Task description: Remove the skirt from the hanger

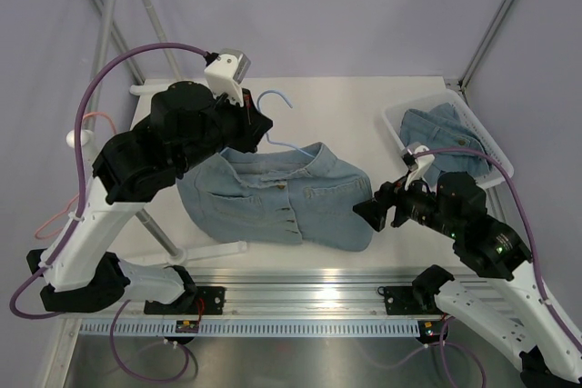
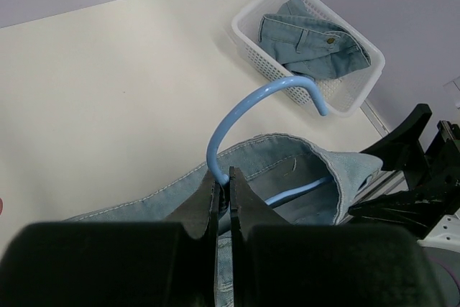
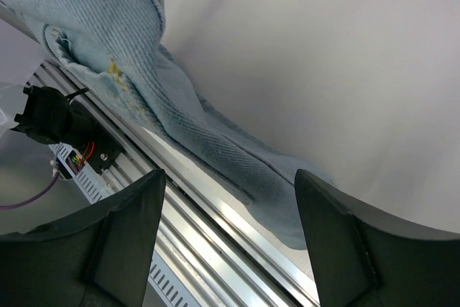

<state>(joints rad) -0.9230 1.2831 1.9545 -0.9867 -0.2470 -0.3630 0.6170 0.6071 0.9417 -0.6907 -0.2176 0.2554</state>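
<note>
The light-blue denim skirt (image 1: 273, 197) lies crumpled in the middle of the white surface (image 1: 355, 102). Its waistband sits over a pale-blue plastic hanger (image 2: 269, 95) whose hook points toward the far side. The left pincer (image 2: 223, 193) is clamped tight on the hanger's neck, just above the waistband. The right pincer (image 3: 228, 181) gapes wide beside the skirt's near-right edge, holding nothing. The denim is probably soft, floppy, fairly heavy and not slippery. A pinch on the thick seamed edge should hold well while the stiff hanger is drawn out.
</note>
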